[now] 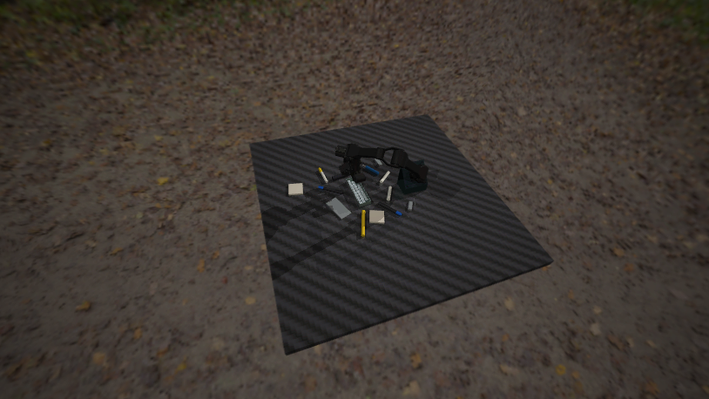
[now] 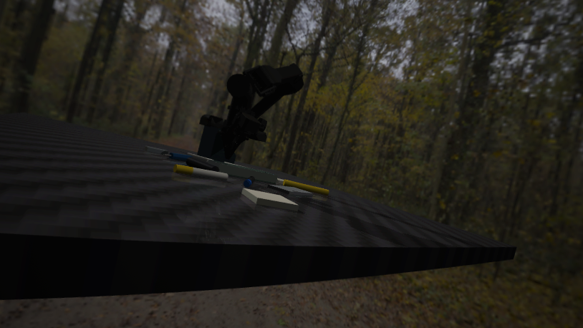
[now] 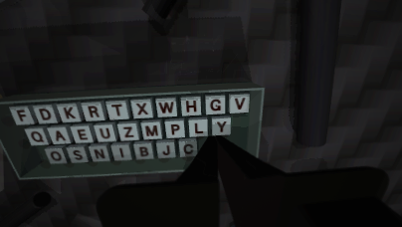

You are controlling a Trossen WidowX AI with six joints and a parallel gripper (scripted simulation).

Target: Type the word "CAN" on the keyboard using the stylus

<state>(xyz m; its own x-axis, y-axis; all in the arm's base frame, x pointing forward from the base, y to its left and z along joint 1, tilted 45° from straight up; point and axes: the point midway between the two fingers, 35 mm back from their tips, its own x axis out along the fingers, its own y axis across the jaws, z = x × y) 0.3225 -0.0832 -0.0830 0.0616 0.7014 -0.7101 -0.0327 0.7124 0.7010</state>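
The keyboard is a pale green tray with three rows of white lettered keys. In the wrist view the C key is at the right end of the near row, the N key is further left in that row, and the A key is in the middle row. My gripper is shut with nothing between its fingers; its tips appear just below the L and Y keys. A blue pen-like thing with a thin tip lies beyond the keyboard. I cannot tell for certain that it is the stylus.
A dark cylinder lies right of the keyboard in the wrist view. Around it lie a grey plate, two pale blocks, a yellow stick, a yellow-ended white stick and blue-ended black pens.
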